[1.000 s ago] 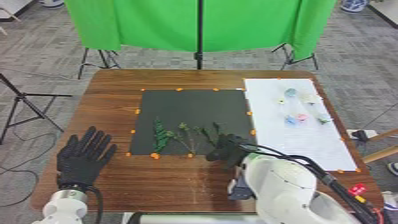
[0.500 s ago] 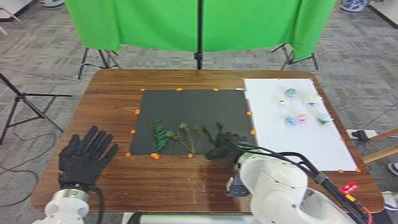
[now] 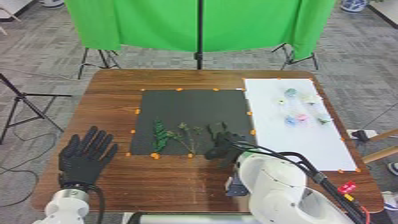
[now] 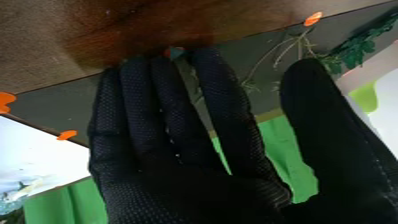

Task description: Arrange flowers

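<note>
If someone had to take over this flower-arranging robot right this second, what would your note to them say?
Left hand: open, at the table's left side.
Right hand: fingers straight, thumb apart, over the black mat's near right corner; can't tell whether it touches the dark green sprig there.
Also on the mat: a leafy green sprig and a thin, branching green one.
Done: greenery is on the mat, side by side.
Left: small pastel flowers are on the white sheet, probably to be added.
</note>
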Robot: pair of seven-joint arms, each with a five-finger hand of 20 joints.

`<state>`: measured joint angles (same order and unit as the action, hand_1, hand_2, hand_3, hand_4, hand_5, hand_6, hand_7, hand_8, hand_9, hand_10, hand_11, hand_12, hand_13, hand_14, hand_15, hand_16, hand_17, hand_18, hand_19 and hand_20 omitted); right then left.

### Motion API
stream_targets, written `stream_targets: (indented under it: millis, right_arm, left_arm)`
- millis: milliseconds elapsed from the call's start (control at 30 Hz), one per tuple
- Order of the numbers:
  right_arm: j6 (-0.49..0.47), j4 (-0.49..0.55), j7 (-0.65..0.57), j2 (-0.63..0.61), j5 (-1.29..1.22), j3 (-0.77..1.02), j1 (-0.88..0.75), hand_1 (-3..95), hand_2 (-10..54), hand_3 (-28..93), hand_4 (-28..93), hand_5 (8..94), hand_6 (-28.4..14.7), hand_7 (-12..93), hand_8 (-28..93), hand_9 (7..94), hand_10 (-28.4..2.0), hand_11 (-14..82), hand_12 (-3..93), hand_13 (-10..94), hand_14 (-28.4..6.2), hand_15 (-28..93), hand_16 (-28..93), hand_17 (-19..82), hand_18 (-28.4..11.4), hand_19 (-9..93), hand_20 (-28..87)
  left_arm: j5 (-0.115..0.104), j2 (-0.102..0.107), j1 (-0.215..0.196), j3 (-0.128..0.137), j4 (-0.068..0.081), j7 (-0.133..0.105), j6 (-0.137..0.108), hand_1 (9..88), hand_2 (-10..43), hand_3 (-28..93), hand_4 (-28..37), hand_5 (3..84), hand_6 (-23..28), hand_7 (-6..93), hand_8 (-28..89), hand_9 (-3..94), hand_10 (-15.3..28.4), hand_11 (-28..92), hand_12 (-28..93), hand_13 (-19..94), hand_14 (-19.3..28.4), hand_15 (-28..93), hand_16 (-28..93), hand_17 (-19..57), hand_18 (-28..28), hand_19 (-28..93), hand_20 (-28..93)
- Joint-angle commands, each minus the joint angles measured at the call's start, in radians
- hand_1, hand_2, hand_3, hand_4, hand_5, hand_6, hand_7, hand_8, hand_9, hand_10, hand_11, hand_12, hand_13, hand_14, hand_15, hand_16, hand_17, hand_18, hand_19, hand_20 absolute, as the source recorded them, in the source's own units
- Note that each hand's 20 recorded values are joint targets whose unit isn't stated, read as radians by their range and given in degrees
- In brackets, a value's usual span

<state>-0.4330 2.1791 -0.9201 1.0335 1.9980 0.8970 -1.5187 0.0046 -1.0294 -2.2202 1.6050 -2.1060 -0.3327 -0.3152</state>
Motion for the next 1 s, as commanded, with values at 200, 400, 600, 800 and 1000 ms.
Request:
stream_targets:
  millis: [200, 400, 600, 800, 1000]
  right_arm:
    - [0.026, 0.017, -0.007, -0.012, 0.041, -0.016, -0.017, 29.8, -8.1, 70, -17, 65.7, -6.3, 13, -8, 39.0, -28.4, 19.3, 27.4, 16, -28.4, 54, 12, 8, -28.4, 62, 30]
    - [0.032, 0.035, -0.012, -0.019, 0.029, -0.004, -0.027, 30.1, -9.2, 69, -17, 69.3, -6.2, 15, -8, 40.2, -28.4, 14.7, 25.2, 17, -28.4, 49, 12, 7, -28.4, 60, 29]
    - [0.058, 0.053, -0.024, -0.032, 0.012, 0.021, -0.041, 29.8, -8.9, 69, -17, 69.4, -6.4, 16, -8, 40.2, -28.4, 8.6, 22.0, 18, -28.4, 44, 11, 8, -28.4, 58, 30]
    - [0.132, 0.085, 0.017, -0.050, 0.043, 0.030, -0.060, 28.2, -7.5, 71, -17, 67.0, -7.2, 19, -7, 34.5, -28.4, 4.3, 16.6, 17, -28.4, 36, 8, 8, -28.4, 55, 30]
    - [0.224, 0.073, 0.059, -0.071, 0.073, 0.100, -0.053, 27.1, -6.6, 71, -17, 58.9, -9.0, 27, -7, 35.0, -28.4, 5.4, 16.7, 17, -28.4, 36, 6, 8, -28.4, 56, 29]
  left_arm:
    - [-0.002, -0.007, -0.021, -0.014, 0.007, -0.013, -0.038, 27.9, 16.6, 76, -28.3, 42.2, 6.5, 18.9, -12, 35.9, 14.2, 25, 9, 27, 13.1, 38, -7, -4.5, 12.1, 31, 13]
    - [-0.013, -0.007, -0.026, -0.012, 0.007, -0.018, -0.041, 27.8, 16.4, 76, -28.3, 42.4, 6.5, 19.3, -12, 36.1, 14.1, 25, 9, 27, 13.1, 38, -7, -4.3, 12.1, 31, 13]
    - [-0.022, -0.004, -0.033, -0.012, 0.004, -0.025, -0.041, 27.8, 16.1, 76, -28.3, 42.4, 6.5, 19.4, -13, 36.1, 14.2, 26, 9, 27, 13.1, 39, -7, -4.3, 12.1, 31, 13]
    - [-0.019, -0.008, -0.034, -0.008, 0.005, -0.021, -0.040, 27.7, 16.0, 76, -28.3, 42.4, 6.6, 19.3, -12, 36.0, 14.2, 25, 9, 27, 13.1, 38, -7, -4.3, 12.1, 31, 13]
    - [-0.019, -0.004, -0.025, -0.011, 0.008, -0.017, -0.032, 27.6, 15.9, 76, -28.3, 42.5, 6.6, 19.2, -12, 36.1, 14.3, 25, 9, 28, 13.3, 38, -7, -4.3, 12.1, 31, 13]
